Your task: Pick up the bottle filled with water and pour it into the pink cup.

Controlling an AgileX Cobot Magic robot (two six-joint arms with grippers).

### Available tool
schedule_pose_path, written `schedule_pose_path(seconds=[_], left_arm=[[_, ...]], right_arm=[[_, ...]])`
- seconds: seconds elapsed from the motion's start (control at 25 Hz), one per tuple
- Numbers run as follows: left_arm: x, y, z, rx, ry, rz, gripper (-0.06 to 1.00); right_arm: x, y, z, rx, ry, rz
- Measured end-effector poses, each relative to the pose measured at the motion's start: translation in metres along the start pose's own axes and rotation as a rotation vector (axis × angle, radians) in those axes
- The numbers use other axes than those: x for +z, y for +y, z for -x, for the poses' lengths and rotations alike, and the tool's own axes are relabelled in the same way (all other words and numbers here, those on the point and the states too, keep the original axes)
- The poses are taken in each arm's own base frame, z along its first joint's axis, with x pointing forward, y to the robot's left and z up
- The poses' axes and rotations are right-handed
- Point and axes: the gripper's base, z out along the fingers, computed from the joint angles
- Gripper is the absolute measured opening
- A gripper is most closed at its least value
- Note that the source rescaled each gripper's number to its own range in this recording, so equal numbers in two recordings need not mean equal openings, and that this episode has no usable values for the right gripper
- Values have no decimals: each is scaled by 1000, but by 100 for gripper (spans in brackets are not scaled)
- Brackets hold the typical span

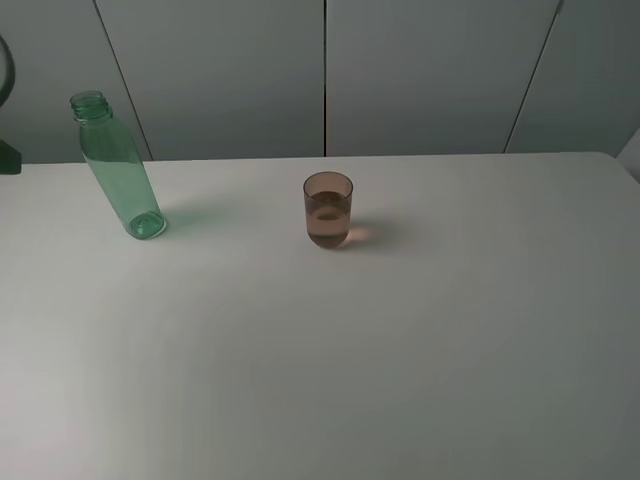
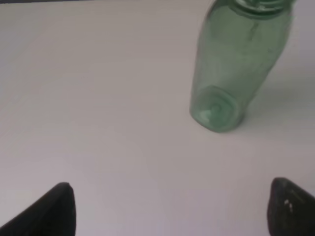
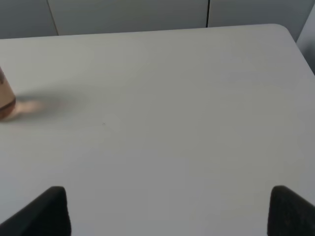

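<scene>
The green-tinted transparent bottle [image 1: 115, 165] stands upright and capless at the back left of the white table [image 1: 400, 350]. The left wrist view shows it [image 2: 236, 64] ahead of my left gripper [image 2: 172, 211], which is open, empty and apart from it. The brownish-pink cup [image 1: 328, 210] stands near the table's middle, with a darker band about halfway up. In the right wrist view only a sliver of the cup [image 3: 5, 98] shows at the frame's edge. My right gripper [image 3: 170, 211] is open and empty over bare table. Only part of my left gripper shows in the exterior high view.
A grey panelled wall [image 1: 420, 70] runs behind the table's far edge. The table's rounded far right corner [image 1: 615, 160] is in view. Part of my left gripper shows at the far left edge of the frame.
</scene>
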Motion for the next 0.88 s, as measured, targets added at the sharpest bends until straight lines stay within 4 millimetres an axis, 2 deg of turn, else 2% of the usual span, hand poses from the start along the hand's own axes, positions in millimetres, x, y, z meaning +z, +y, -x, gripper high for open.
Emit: schedule_pose_path(seconds=[0.16, 0.32, 0.48, 0.64, 0.88], left_arm=[[-33, -15, -11, 75, 40, -151, 98], [-77, -20, -24, 136, -8, -192, 98], [-112, -24, -50, 157, -62, -222, 98], [-133, -27, -84, 183, -85, -243, 98], [-151, -28, -112, 209, -177, -253, 98]], right_arm=[[0, 0, 0, 0, 0, 0], [0, 0, 0, 0, 0, 0], [0, 0, 0, 0, 0, 0], [0, 0, 0, 0, 0, 0], [0, 0, 0, 0, 0, 0]])
